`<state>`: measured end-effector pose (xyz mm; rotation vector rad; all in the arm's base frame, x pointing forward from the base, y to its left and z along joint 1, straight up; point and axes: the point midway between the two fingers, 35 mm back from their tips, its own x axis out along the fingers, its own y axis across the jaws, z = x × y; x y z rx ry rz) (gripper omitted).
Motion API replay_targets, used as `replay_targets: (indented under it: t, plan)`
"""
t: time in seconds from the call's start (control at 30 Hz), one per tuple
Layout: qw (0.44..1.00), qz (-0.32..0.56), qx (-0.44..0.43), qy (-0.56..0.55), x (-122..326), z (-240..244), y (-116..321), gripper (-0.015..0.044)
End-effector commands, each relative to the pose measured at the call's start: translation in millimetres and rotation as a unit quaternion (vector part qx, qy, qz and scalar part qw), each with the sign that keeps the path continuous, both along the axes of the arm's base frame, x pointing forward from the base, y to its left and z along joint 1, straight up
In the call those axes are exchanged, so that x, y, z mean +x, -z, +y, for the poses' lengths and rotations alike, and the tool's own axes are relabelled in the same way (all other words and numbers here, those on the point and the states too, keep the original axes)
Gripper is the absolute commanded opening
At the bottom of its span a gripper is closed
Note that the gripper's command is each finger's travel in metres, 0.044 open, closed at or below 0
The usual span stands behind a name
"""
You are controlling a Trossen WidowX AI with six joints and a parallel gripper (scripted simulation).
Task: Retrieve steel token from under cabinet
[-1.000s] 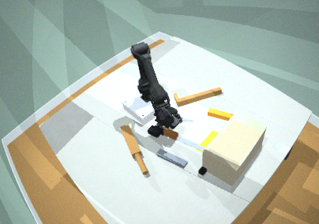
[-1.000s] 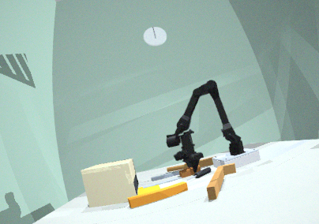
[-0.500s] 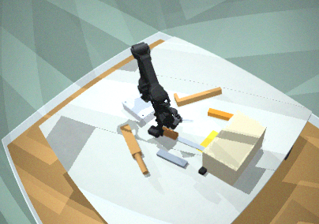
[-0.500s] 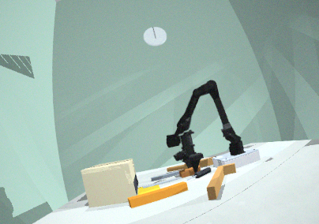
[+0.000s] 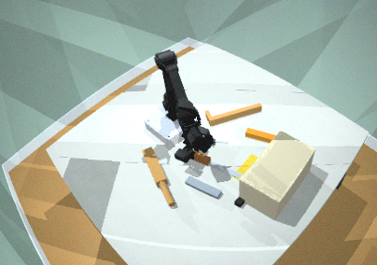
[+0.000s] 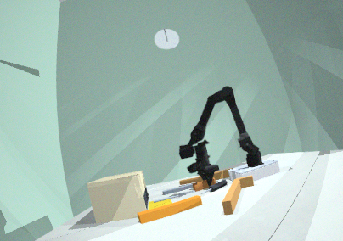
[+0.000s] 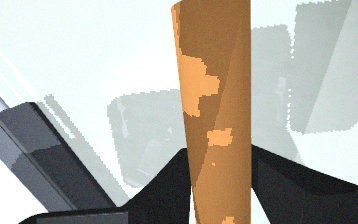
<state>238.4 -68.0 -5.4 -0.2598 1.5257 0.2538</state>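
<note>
My gripper (image 5: 195,155) (image 6: 209,182) (image 7: 214,152) is shut on the brown-orange handle (image 5: 202,159) (image 6: 199,186) (image 7: 220,100) of a flat tool, low over the table. The tool's thin pale blade (image 5: 226,170) points toward the cabinet (image 5: 275,177) (image 6: 116,197); its far end is near the cabinet's front and the yellow patch (image 5: 248,164) (image 6: 160,204). That patch lies on the table in front of the cabinet. I cannot make out the steel token or the vent slots in any view.
A wooden paddle (image 5: 155,170), a grey bar (image 5: 202,187), an orange bar (image 5: 259,135) (image 6: 170,209) and an L-shaped wooden piece (image 5: 235,114) (image 6: 233,197) lie around. A dark handle (image 6: 218,186) (image 7: 40,145) lies beside my gripper. A small black block (image 5: 239,202) is by the cabinet's corner.
</note>
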Motion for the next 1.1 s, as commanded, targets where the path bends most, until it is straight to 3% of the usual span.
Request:
replay_targets:
  t: [0.0,0.13,1.07]
  plan:
    - [1.0,0.0,-0.001,0.0,0.4,-0.4,-0.1,0.0105]
    - [1.0,0.0,-0.001,0.0,0.4,-0.4,-0.1,0.0]
    - [1.0,0.001,-0.001,0.004,31.0,9.1,-1.8,0.0]
